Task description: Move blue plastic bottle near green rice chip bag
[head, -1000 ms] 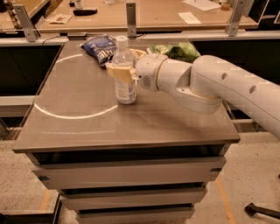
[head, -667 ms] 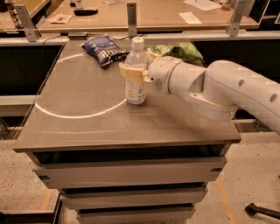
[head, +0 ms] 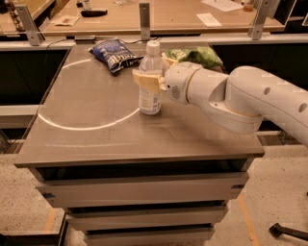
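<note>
The blue plastic bottle [head: 150, 84], pale and clear with a white cap, stands upright on the grey table [head: 96, 129] near its middle. My gripper [head: 148, 81] reaches in from the right and is shut on the bottle's body, its tan fingers [head: 144, 81] wrapped around the label. The green rice chip bag [head: 198, 55] lies at the table's back right, just behind my wrist, which hides part of it. The bottle stands a short way left and in front of the bag.
A dark blue snack bag [head: 114, 54] with white print lies at the back of the table, left of the bottle. A light arc [head: 86, 126] curves across the tabletop. A wooden bench [head: 168, 14] stands behind the table. Drawers sit below.
My gripper has carried the bottle to the right, closer to the green bag. The bottle has stayed upright.
</note>
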### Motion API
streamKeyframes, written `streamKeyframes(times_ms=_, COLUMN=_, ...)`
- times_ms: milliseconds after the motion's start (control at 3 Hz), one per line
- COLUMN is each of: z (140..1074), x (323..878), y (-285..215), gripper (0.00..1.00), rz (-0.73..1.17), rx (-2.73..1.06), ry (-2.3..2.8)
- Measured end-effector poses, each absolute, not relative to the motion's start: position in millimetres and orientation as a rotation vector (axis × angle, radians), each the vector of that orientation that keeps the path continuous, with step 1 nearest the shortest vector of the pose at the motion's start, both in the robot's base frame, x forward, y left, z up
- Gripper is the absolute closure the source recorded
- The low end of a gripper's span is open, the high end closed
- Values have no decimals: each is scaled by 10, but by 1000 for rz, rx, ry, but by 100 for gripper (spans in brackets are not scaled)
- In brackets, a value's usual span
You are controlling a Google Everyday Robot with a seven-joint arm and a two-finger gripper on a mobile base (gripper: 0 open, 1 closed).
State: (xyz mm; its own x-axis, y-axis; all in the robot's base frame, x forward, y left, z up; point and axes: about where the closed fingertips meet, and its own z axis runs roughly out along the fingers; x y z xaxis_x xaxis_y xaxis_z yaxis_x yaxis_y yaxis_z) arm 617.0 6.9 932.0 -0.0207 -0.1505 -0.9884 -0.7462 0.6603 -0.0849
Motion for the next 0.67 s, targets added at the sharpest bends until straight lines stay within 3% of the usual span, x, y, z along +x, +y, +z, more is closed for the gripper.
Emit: streamKeyframes(times_ms=667, z=9320, x=6171, y=66, gripper=100, rz=557, rx=-768, ry=1549)
